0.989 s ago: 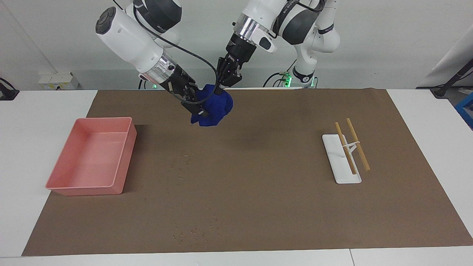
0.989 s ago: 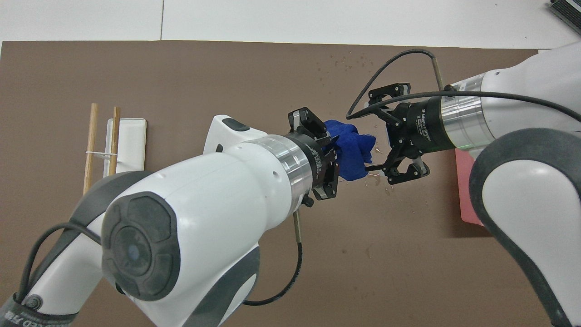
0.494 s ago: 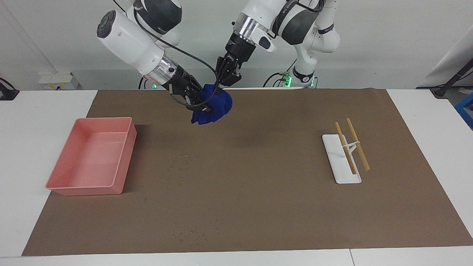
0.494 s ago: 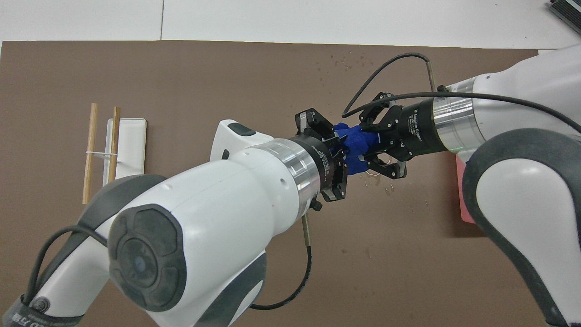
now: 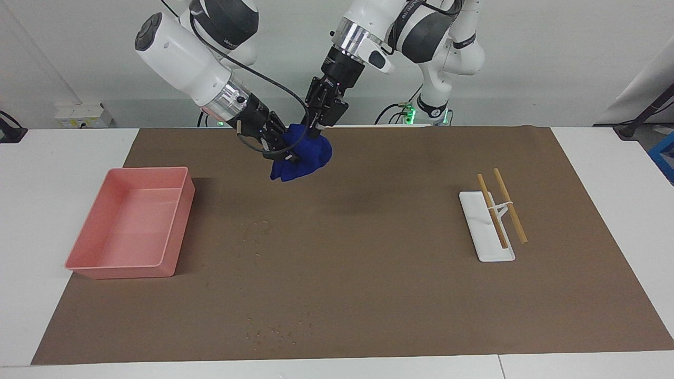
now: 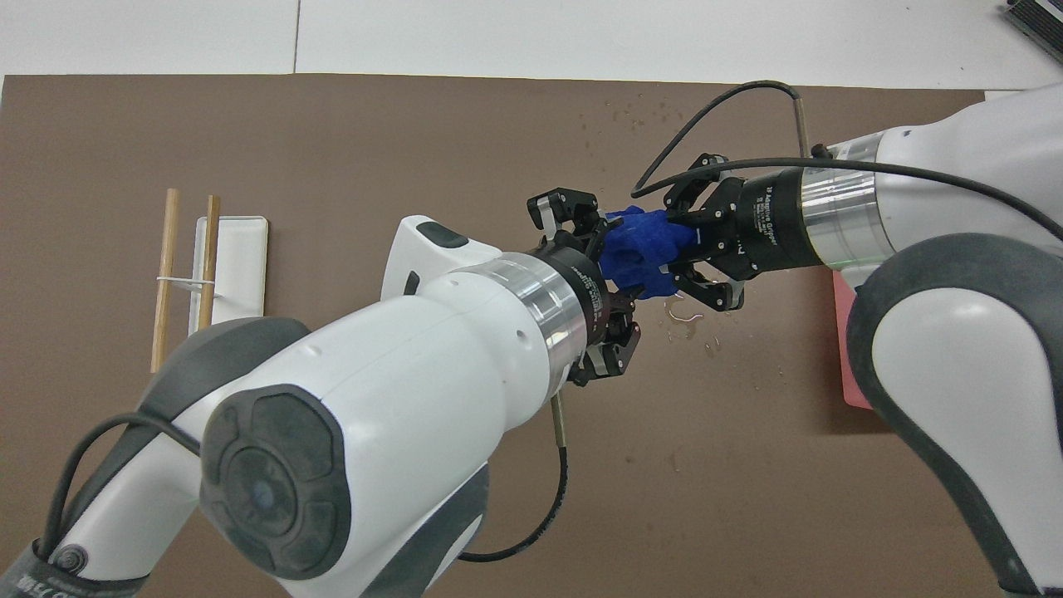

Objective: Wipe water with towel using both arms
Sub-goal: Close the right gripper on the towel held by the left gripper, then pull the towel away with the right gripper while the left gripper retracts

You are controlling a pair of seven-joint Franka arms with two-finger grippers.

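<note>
The royal-blue towel (image 5: 305, 158) hangs bunched above the brown mat (image 5: 379, 273), held up between both grippers; it also shows in the overhead view (image 6: 635, 249). My left gripper (image 5: 315, 131) is opening at its upper part, its fingers spread at the cloth (image 6: 610, 253). My right gripper (image 5: 288, 152) grips the towel's edge toward the right arm's end (image 6: 671, 247). Water droplets (image 5: 258, 227) glint on the mat below the towel (image 6: 689, 320). More droplets (image 5: 274, 331) lie near the mat's edge farthest from the robots (image 6: 631, 112).
A pink plastic tray (image 5: 150, 169) stands toward the right arm's end of the table; only its edge shows in the overhead view (image 6: 847, 340). A white rest (image 5: 487, 237) (image 6: 237, 257) with two wooden chopsticks (image 5: 509, 205) lies toward the left arm's end.
My right gripper, open beside the towel a second ago, has moved in and closed on it. The towel is passing from my left gripper to my right and sits about as high as before.
</note>
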